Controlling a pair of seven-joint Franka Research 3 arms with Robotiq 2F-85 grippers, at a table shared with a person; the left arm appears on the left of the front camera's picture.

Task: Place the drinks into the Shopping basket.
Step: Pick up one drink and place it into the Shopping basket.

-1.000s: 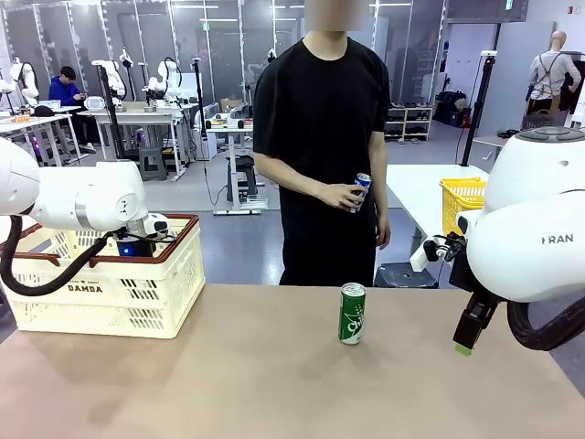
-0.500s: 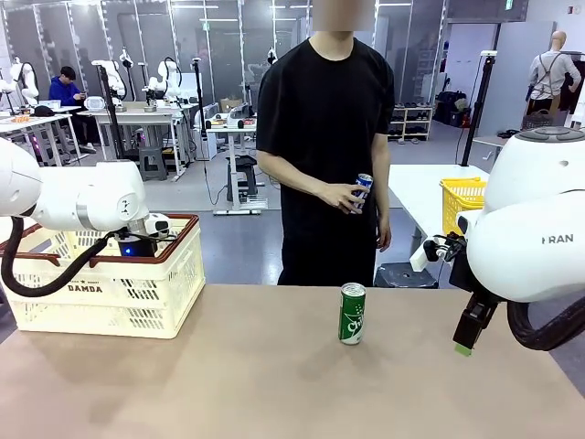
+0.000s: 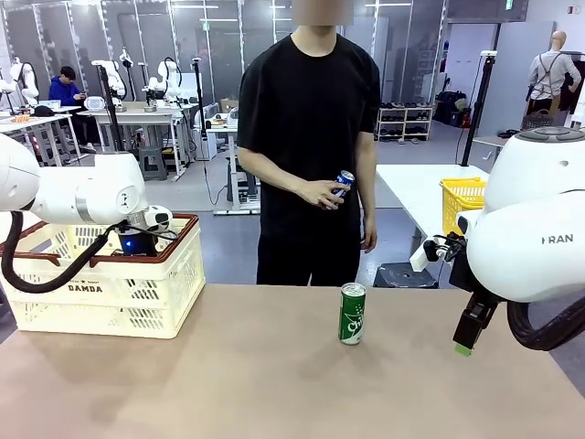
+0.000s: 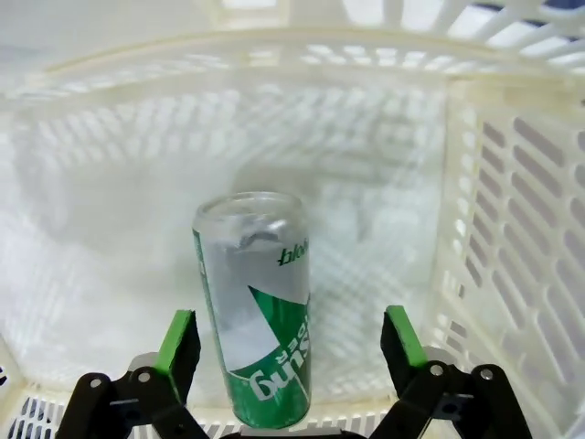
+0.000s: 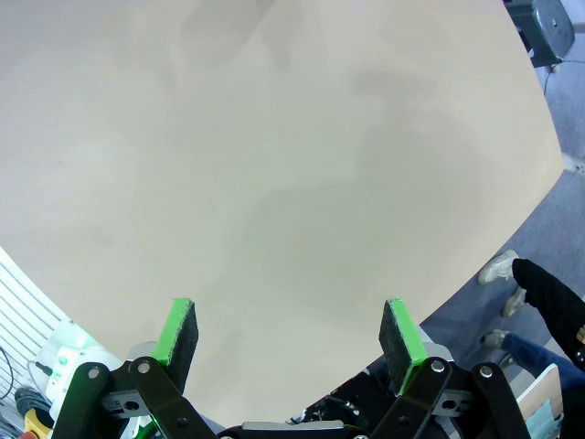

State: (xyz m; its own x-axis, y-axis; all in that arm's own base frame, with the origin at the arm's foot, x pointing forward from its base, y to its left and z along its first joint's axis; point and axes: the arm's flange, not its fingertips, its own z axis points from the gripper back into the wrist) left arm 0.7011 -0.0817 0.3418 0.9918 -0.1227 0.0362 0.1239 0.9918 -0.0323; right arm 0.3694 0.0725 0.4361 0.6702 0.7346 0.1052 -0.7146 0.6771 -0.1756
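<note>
Now | left hand (image 4: 291, 340) newly apart, green can (image 4: 259, 311) in basket (image 4: 512, 183) | right hand (image 5: 291, 334) apart

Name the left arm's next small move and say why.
Probably lift the left claw straight up out of the basket: its jaws stand open on either side of the green can lying on the basket floor, so that can looks delivered. A second can waits on the table.
</note>
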